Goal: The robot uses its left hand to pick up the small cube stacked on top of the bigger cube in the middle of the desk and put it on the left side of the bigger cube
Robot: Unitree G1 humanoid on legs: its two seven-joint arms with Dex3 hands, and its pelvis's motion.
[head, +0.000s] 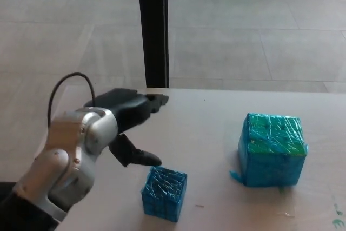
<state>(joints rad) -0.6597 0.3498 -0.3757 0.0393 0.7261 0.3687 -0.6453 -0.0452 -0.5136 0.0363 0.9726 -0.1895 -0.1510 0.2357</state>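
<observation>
The small cube (164,193), wrapped in blue tape, sits on the pale desk (205,128) well to the left of the bigger cube (272,150) — nothing touches it, and all its visible faces are clear. The bigger cube (blue-taped too, with green showing through on its top face) stands upright, a loose scrap of tape sticking out at its lower left corner.

The left hand (132,125) hangs above and to the left of the small cube, apart from it. Its fingers (154,100) are spread: the upper ones reach out toward the bigger cube's side, while the thumb (135,155) points down and forward, ending just above and left of the small cube's top. The hand holds nothing. A black cable (59,87) loops up over the silver forearm (67,160).

Behind the bigger cube's far side of the desk, a dark vertical post (152,28) rises against a tiled floor (259,36).
</observation>
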